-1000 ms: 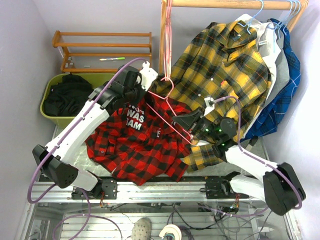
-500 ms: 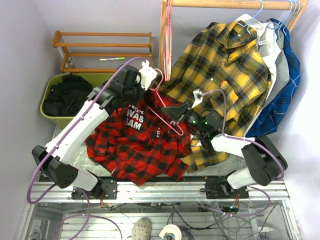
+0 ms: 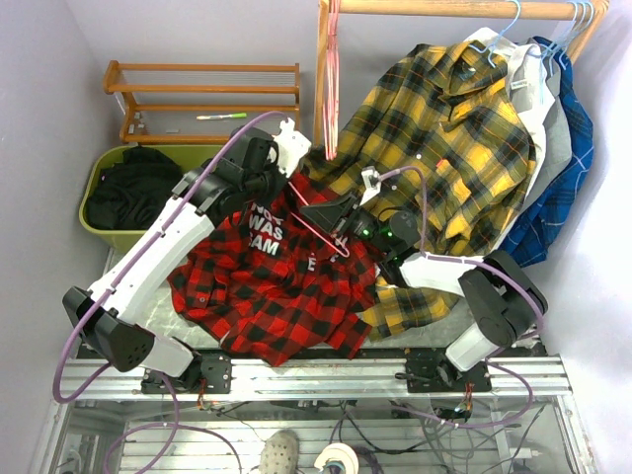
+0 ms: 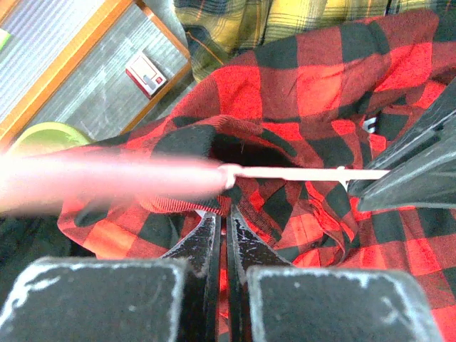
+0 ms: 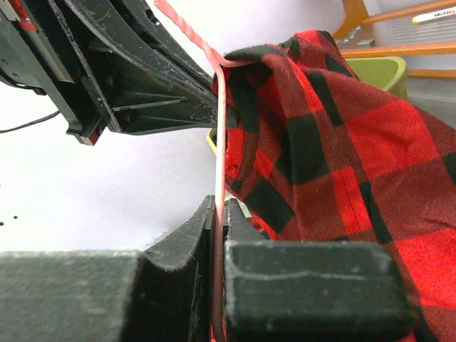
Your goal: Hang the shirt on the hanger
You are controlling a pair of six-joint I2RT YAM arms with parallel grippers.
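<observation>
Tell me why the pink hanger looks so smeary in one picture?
Left wrist view: the hanger sits very near the lens, so its wire blurs into a pink smear, while the shirt behind is sharp. Top external view: everything is crisp.

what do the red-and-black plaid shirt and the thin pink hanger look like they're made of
Red-and-black plaid shirt: soft woven cloth, likely cotton flannel. It is matte, and it crumples and drapes in folds. Thin pink wire hanger: a slim rigid rod that keeps its bent shape, probably metal wire with a smooth pink coating. Plastic cannot be ruled out.
</observation>
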